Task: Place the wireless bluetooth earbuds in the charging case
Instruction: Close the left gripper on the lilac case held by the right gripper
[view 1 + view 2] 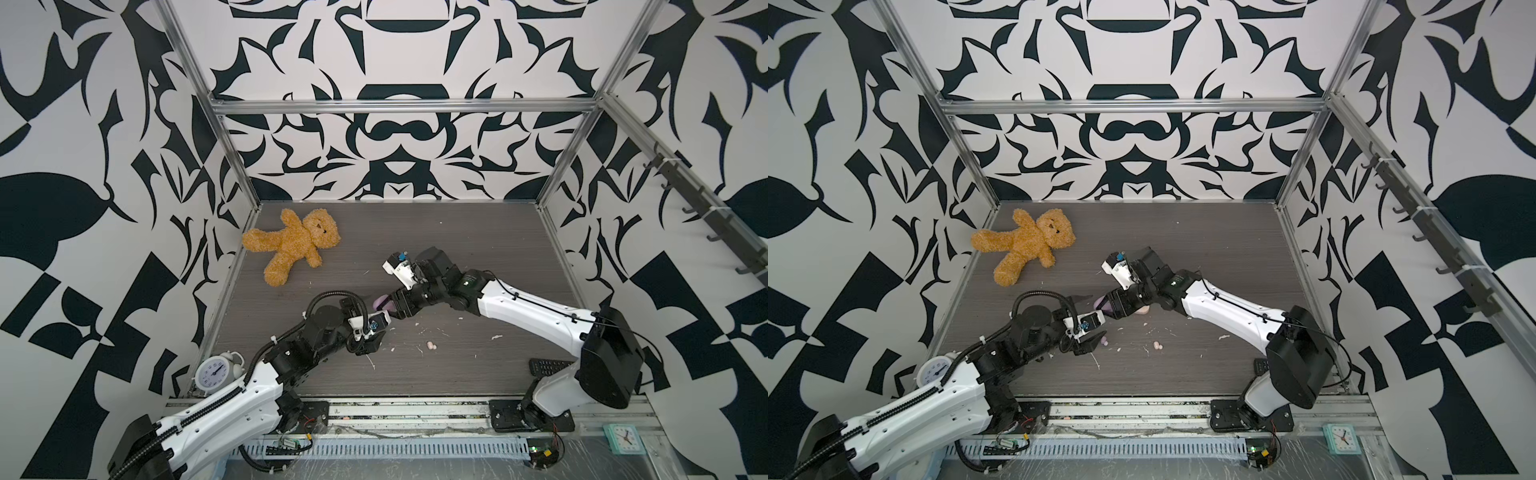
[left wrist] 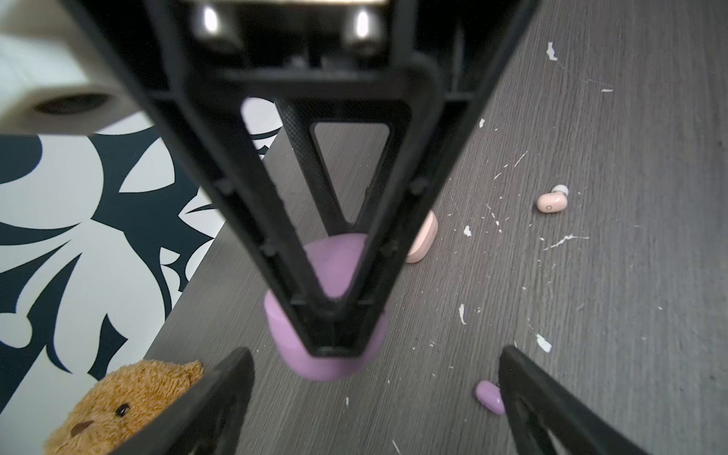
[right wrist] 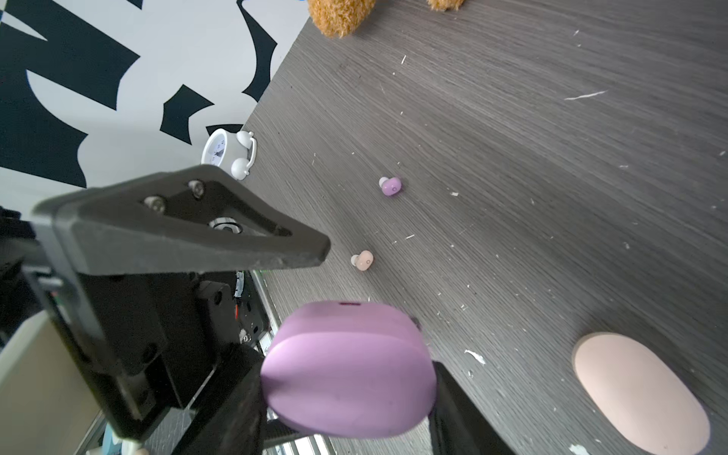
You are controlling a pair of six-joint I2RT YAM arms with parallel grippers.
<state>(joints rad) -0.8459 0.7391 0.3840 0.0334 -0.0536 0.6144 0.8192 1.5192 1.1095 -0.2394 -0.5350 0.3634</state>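
R arm stretched to centre, R gripper clamping lilac case, L gripper wide open, empty

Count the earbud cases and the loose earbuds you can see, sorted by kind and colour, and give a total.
lilac case: 1
peach case: 1
lilac earbud: 1
peach earbud: 1
Total: 4

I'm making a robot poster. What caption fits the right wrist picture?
Right gripper holds lilac case; lilac bud, peach bud and peach case lie nearby.
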